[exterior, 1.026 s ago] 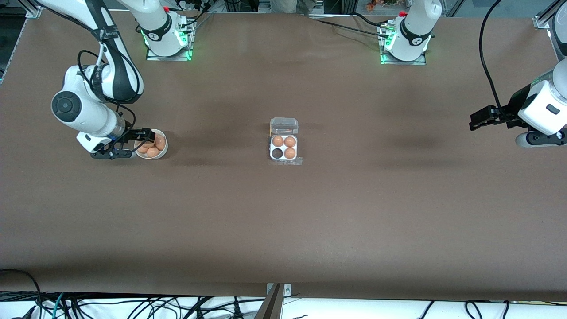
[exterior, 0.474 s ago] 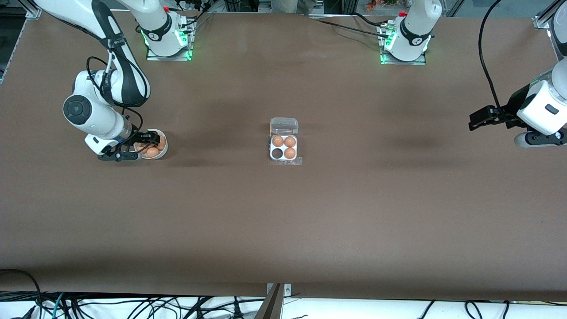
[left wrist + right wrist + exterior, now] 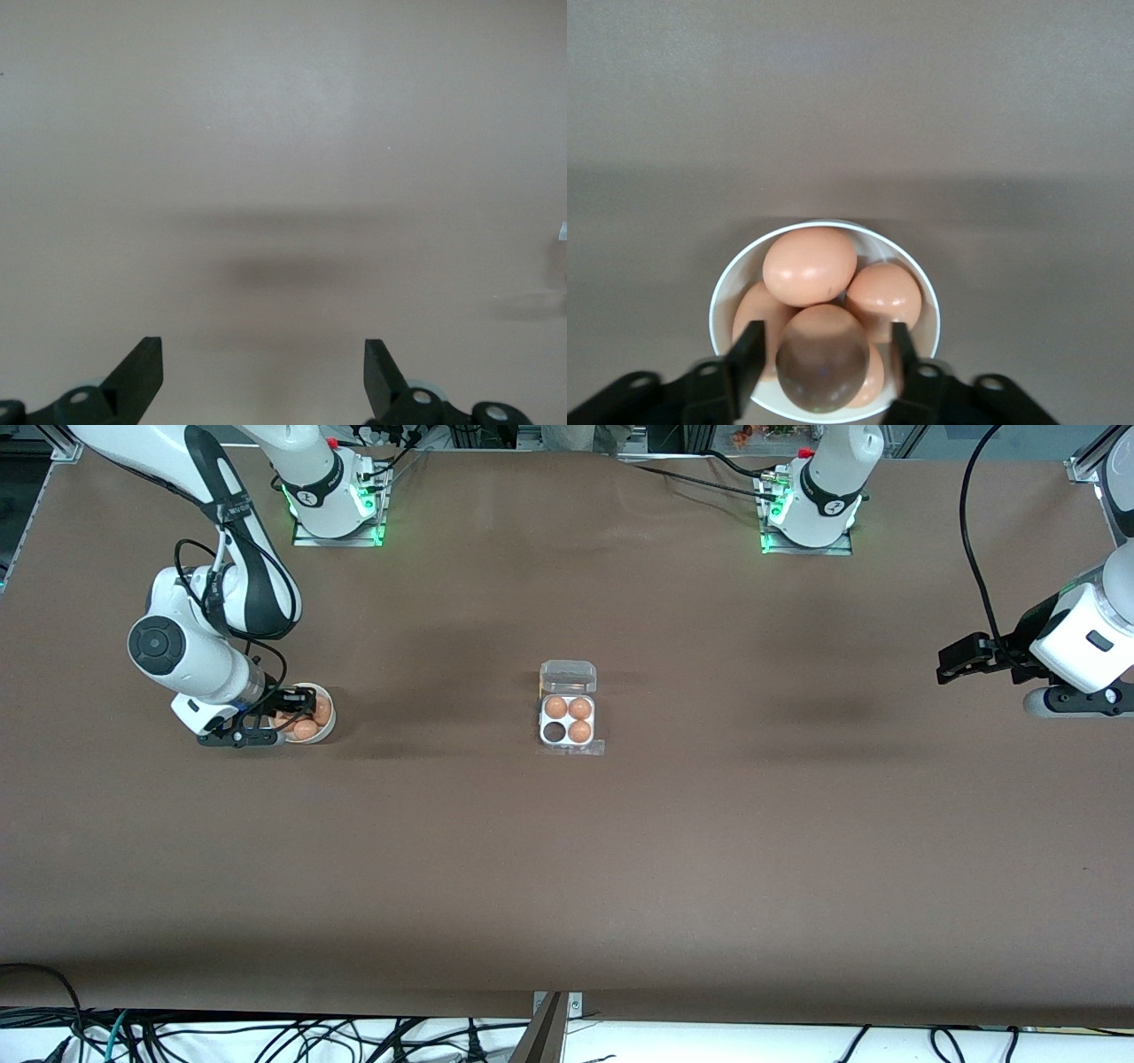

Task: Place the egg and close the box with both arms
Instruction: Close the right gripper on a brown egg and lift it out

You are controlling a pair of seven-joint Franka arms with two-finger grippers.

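Note:
The clear egg box [image 3: 567, 722] lies mid-table with its lid [image 3: 568, 677] open. Three of its cells hold brown eggs and the cell [image 3: 555, 732] nearest the front camera, toward the right arm's end, is empty. My right gripper [image 3: 292, 714] is low over the white bowl [image 3: 324, 731] of eggs. In the right wrist view the right gripper [image 3: 824, 329] is open, and its fingers straddle the top egg [image 3: 822, 359] with small gaps on both sides. My left gripper [image 3: 952, 664] waits open and empty above the table at the left arm's end; it also shows in the left wrist view [image 3: 261, 343].
The bowl [image 3: 726, 273] holds several brown eggs. Bare brown table lies between the bowl and the box. Both arm bases stand at the table's back edge. Cables hang below the front edge.
My right gripper has shifted a little over the bowl and now straddles the top egg. The left arm has hardly moved. The box has not moved.

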